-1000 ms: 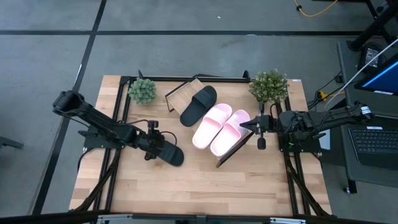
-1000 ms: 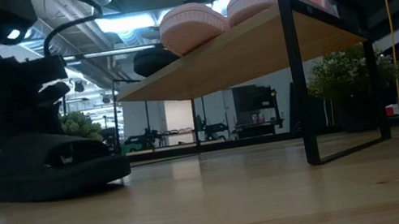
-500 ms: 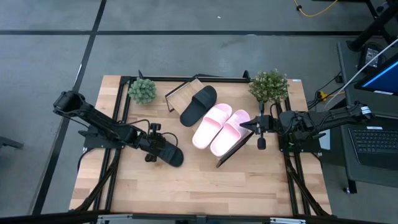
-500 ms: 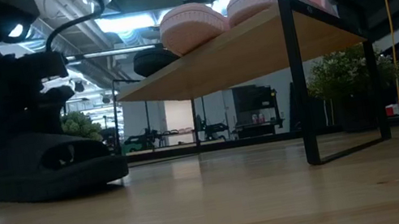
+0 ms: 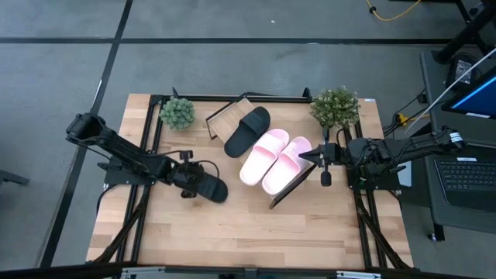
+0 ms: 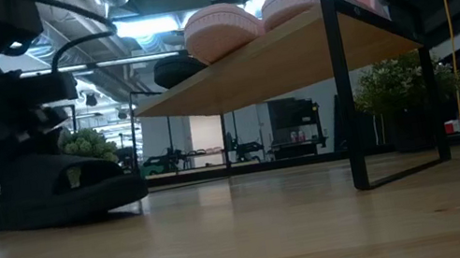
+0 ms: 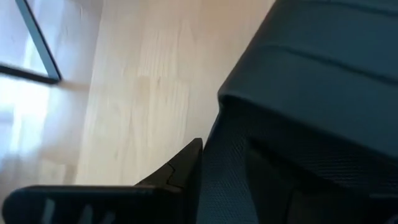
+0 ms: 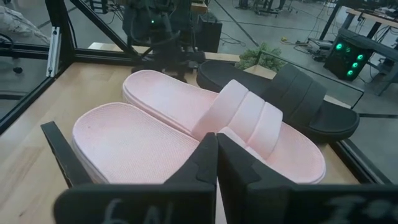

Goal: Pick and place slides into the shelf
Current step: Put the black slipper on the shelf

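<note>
One black slide lies sole-down on the tabletop, left of the shelf; it shows as black slide in the low view. My left gripper is shut on it. The shelf stands slantwise in the table's middle. On its board rest the other black slide and both pink slides, soles down. My right gripper is shut and touches nothing. It hovers level at the shelf's right end, just short of the pink slides. My left gripper holds the black slide by its end toward the table's left, coming from the left and slanting down. One finger lies against the slide's outer side wall; the other finger is over the footbed, on the wall's inner side. The slide's sole stays on or just above the table.
Two small potted plants stand at the far corners. The shelf's black frame leg stands on the table right of the held slide. Bare tabletop stretches along the near edge. A laptop sits off the table's right side.
My left gripper has shifted a little toward the table's left edge, keeping its hold. The black slide has slid with it along the table, away from the shelf. The right arm has kept still.
</note>
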`<action>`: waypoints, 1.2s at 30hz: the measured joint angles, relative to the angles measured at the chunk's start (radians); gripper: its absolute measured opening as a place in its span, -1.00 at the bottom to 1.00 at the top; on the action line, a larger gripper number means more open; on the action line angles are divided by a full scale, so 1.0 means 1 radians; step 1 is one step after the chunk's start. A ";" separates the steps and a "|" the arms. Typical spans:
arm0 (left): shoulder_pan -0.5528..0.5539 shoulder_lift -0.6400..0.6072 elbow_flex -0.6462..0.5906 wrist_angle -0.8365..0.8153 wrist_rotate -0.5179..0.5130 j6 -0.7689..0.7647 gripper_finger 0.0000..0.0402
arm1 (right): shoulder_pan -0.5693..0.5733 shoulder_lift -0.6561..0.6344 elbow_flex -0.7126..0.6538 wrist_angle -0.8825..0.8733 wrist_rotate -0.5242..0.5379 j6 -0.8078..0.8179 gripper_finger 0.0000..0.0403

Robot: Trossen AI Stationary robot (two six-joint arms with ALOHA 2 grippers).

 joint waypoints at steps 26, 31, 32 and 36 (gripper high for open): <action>-0.023 -0.010 -0.001 -0.130 0.069 -0.292 -0.46 | 0.000 0.000 0.000 -0.021 0.000 -0.023 -0.97; -0.023 -0.065 -0.002 -0.161 0.085 -0.245 -0.46 | 0.000 0.000 0.000 -0.021 0.000 -0.023 -0.97; -0.023 -0.077 0.003 -0.181 0.095 -0.239 -0.46 | 0.000 0.000 0.000 -0.021 0.000 -0.022 -0.97; -0.024 -0.126 0.018 -0.214 0.108 -0.214 -0.46 | 0.000 0.000 0.000 -0.021 0.000 -0.022 -0.97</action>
